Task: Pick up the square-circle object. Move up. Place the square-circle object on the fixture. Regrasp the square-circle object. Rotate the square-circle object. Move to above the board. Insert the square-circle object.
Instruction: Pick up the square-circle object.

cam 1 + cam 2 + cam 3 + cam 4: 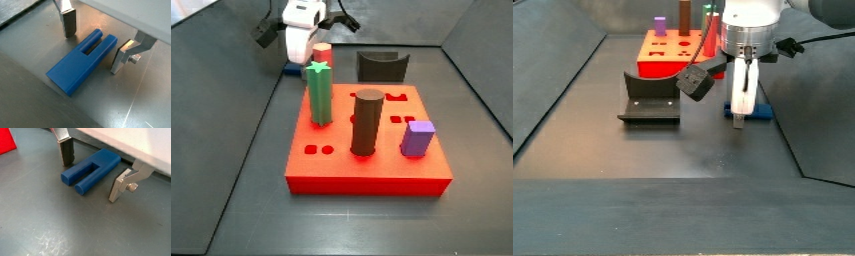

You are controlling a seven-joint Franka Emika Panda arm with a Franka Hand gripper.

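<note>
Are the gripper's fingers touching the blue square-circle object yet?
Apart. Both wrist views show bare floor between each finger and the square-circle object; the gripper straddles it, open.

Hand (743,108): white rounded housing, upper middle of side view, black cables looping off right side. Black boxy camera module hanging at its left. Fingers (67,22) flat silver plates, dark pads inside; other finger (124,184) has bent bracket with small screw. In side view (301,40), white body, black bits sticking out.
</note>
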